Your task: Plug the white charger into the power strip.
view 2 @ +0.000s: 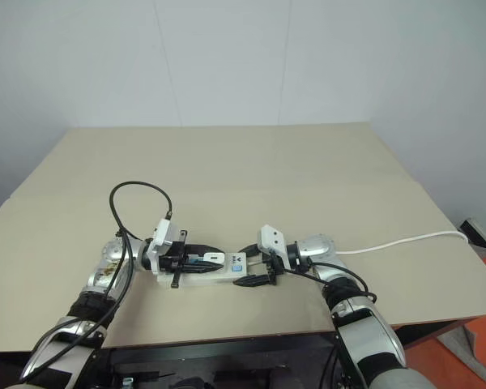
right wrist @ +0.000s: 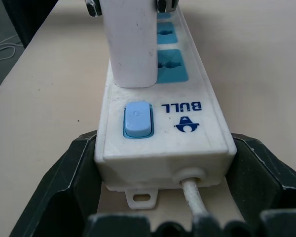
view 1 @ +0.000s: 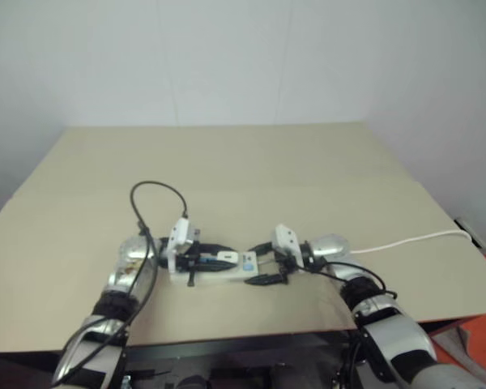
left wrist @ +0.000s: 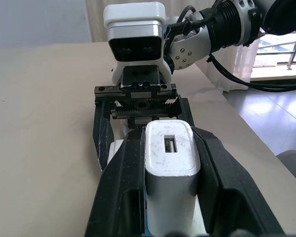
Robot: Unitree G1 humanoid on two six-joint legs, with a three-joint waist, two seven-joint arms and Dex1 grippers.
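Pale walls stand behind a tan desk (view 1: pixel 227 162), and near its front edge lies the power strip (view 2: pixel 215 274), its long axis running across the desk from one arm to the other, its switch end toward the right arm and its thin white cord (view 1: pixel 413 240) trailing off that way to the desk's right edge. The right pincer (right wrist: pixel 165 197) comes at the strip end-on, its black fingers (right wrist: pixel 64 182) spread wide on either side of the switch end, close against its sides as if to steady it; whether they actually press on the plastic I cannot tell. From the opposite end the left pincer (left wrist: pixel 170 182) reaches along the strip's length, shut tight on the white charger (left wrist: pixel 170 170), which it grips by its two flanks. In the right wrist view the charger (right wrist: pixel 130 39) stands upright on the strip's top face, just past the blue switch (right wrist: pixel 138 119), right beside a blue socket face (right wrist: pixel 172 64). Whether its pins are already seated in a socket or it merely rests over one is hidden by the block itself. To my eye, what matters next is the left pincer's opening to let go of the charger, leaving it standing on the strip's top face, while the right arm holds the strip from sliding.
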